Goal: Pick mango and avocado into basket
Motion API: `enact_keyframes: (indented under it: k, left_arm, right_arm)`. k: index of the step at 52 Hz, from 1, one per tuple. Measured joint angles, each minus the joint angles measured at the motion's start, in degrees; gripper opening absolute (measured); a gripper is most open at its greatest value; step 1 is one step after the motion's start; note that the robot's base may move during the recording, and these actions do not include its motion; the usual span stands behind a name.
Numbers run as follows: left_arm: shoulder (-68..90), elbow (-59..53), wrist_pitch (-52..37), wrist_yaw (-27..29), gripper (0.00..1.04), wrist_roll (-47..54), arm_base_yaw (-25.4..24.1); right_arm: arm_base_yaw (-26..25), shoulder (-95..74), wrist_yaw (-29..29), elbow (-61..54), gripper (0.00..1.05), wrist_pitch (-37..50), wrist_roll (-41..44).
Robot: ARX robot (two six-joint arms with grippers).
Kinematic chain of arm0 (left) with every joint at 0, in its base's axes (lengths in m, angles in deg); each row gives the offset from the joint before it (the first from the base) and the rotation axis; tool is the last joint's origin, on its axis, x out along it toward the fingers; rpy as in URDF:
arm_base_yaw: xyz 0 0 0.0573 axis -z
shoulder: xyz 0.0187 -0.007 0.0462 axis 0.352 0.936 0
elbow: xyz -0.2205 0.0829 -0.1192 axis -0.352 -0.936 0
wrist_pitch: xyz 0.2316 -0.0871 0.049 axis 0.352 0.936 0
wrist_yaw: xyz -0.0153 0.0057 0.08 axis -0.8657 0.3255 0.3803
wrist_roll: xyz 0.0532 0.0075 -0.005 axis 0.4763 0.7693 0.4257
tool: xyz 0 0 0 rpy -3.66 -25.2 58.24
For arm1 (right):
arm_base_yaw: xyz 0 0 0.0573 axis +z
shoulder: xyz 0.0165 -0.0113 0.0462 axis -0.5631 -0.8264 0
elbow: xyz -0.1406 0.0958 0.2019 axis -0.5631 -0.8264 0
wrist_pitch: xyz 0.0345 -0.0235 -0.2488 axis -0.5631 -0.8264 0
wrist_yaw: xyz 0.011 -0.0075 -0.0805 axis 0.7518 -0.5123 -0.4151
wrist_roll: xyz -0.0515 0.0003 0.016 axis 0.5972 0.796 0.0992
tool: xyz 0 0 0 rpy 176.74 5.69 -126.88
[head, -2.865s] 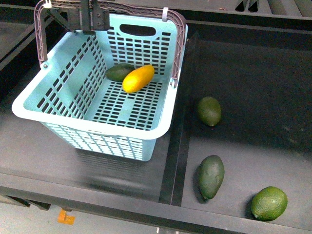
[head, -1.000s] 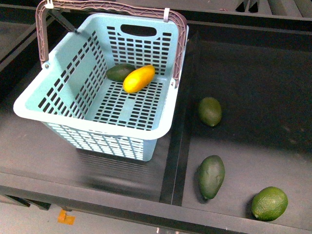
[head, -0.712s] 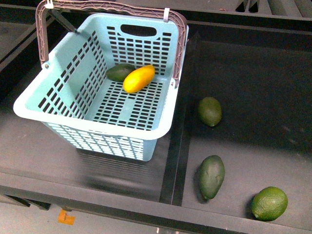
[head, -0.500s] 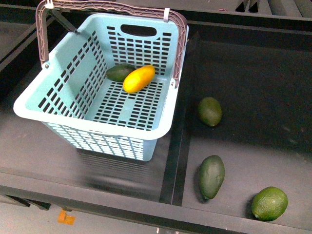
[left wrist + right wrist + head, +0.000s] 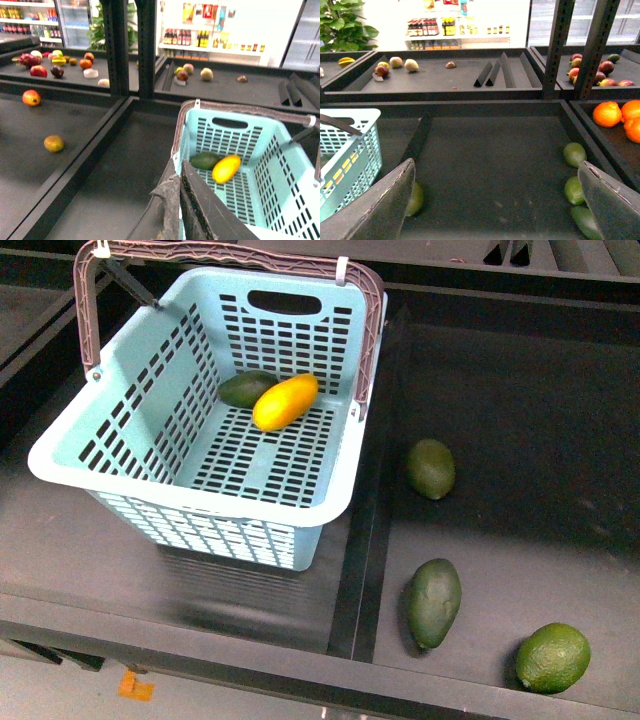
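Yellow-orange mango (image 5: 284, 401) and dark avocado (image 5: 245, 389) lie touching on the floor of the blue-green basket (image 5: 190, 502), upper left of the front view, so the task appears complete; left gripper (image 5: 181, 210) closed and empty, right gripper (image 5: 495, 200) spread wide, empty.

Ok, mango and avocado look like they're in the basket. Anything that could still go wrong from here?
1. The basket stands flat, but the mango leaning on the avocado could roll.
2. At least four green fruits stay outside, like this dark one; a repeat pick might add extras.
3. The left gripper, jaws shut, is drawn back from the basket rim but could bump it if it returns.
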Motion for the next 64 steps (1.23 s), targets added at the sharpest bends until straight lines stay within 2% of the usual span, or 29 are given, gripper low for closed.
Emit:
enact_keyframes:
  k: [25, 28, 34, 41, 47, 48, 64]
  left_arm:
    - [-1.18, 0.0, 0.48, 0.0, 0.03, -0.04, 0.0]
    - [-1.18, 0.0, 0.48, 0.02, 0.16, -0.02, 0.0]
    - [-1.18, 0.0, 0.48, 0.02, 0.36, -0.02, 0.0]
    - [-1.18, 0.0, 0.48, 0.0, 0.73, 0.0, 0.0]
    - [-1.18, 0.0, 0.48, 0.02, 0.96, 0.0, 0.0]
    - [-1.18, 0.0, 0.48, 0.02, 0.98, 0.0, 0.0]
    - [-1.18, 0.0, 0.48, 0.0, 0.97, 0.09, 0.0]
  right_arm:
    - [0.0, 0.0, 0.0, 0.0, 0.96, 0.0, 0.0]
    - [0.0, 0.0, 0.02, 0.0, 0.96, 0.0, 0.0]
    - [0.0, 0.0, 0.02, 0.0, 0.96, 0.0, 0.0]
    - [0.0, 0.0, 0.0, 0.0, 0.96, 0.0, 0.0]
    - [0.0, 0.0, 0.02, 0.0, 0.96, 0.0, 0.0]
    - [0.0, 0.0, 0.0, 0.0, 0.96, 0.0, 0.0]
    - [0.0, 0.0, 0.02, 0.0, 0.96, 0.0, 0.02]
